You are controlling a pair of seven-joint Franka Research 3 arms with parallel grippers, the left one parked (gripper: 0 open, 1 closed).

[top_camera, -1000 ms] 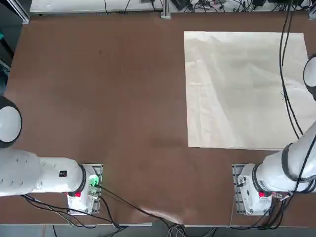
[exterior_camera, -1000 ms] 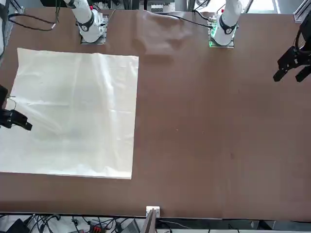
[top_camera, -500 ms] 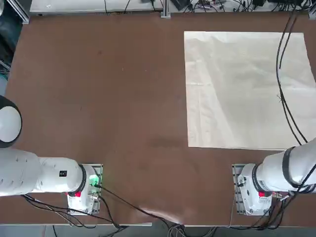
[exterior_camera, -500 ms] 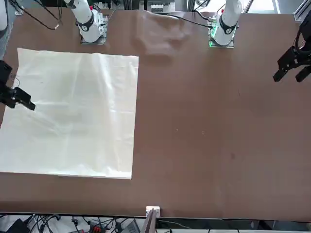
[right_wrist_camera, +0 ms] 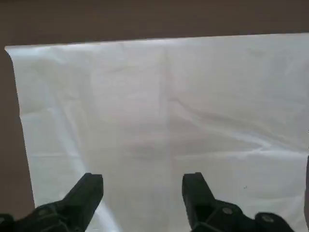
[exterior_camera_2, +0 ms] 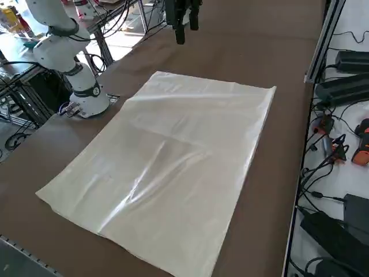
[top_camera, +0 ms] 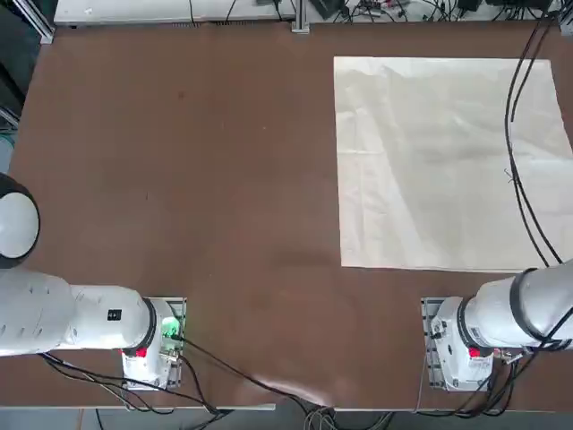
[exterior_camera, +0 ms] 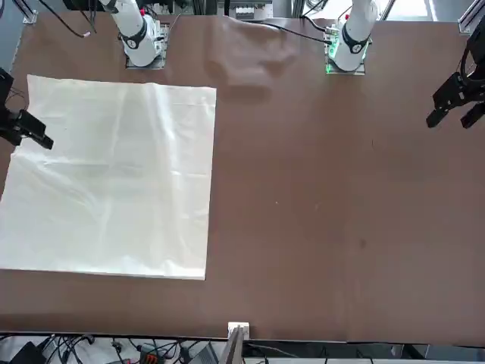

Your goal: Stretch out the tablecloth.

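Surface [top_camera: 224,179]: brown, carrying the cloth [top_camera: 430,170] on the robot's right side, laid flat and near fully spread, with faint creases. It should handle as light, soft and perhaps slippery (thin sheets bunch easily). Any correction is best taken by pinching a corner or edge. The right tool [right_wrist_camera: 142,186] stands wide, holding nothing, above the cloth.

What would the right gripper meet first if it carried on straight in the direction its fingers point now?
Most likely the tablecloth: it lies spread beyond the right gripper, whose open fingers point toward it. How far off it is, I cannot tell.
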